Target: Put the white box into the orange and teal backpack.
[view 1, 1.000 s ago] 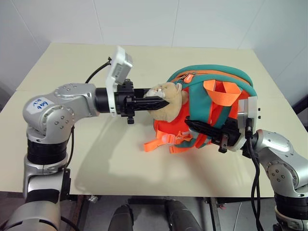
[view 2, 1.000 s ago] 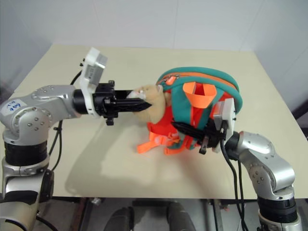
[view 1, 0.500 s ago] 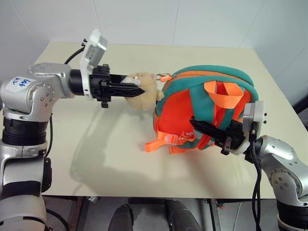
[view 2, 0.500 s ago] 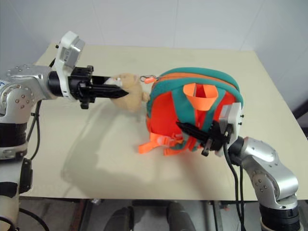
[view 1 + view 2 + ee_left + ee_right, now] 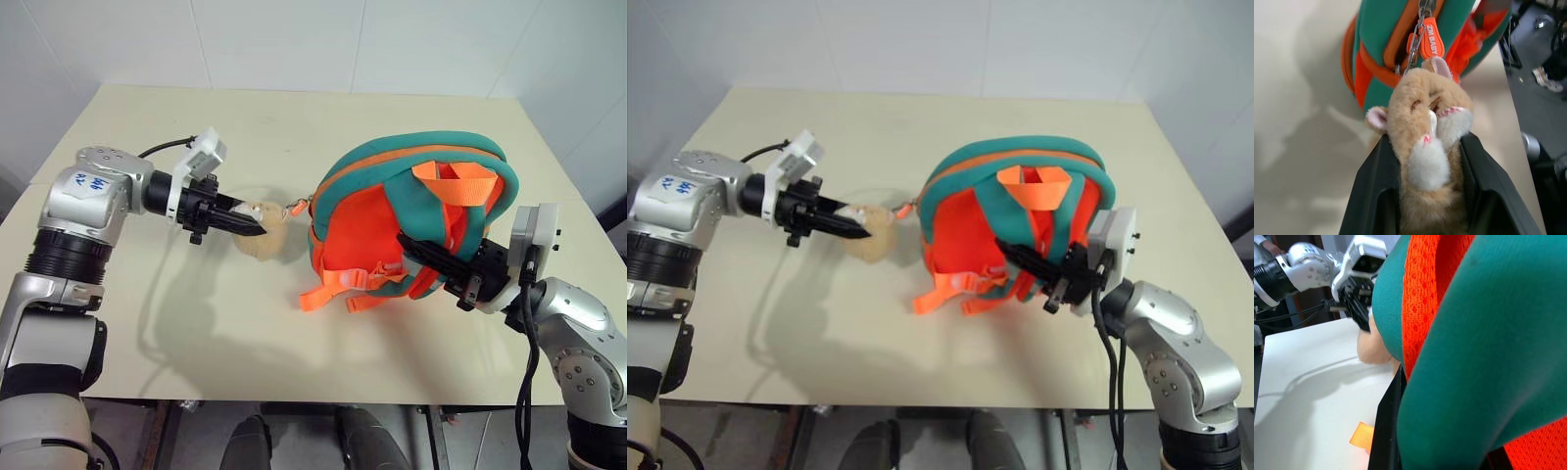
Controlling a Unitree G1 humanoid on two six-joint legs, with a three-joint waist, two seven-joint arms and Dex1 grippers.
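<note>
The left pincer (image 5: 257,231) has swung left and down since a second ago, dragging the plush toy (image 5: 1425,147) it pinches away from the backpack (image 5: 411,211), which stands right of centre on the desk (image 5: 196,323). The right pincer (image 5: 416,247) is pressed together on a teal strap (image 5: 431,220).
</note>
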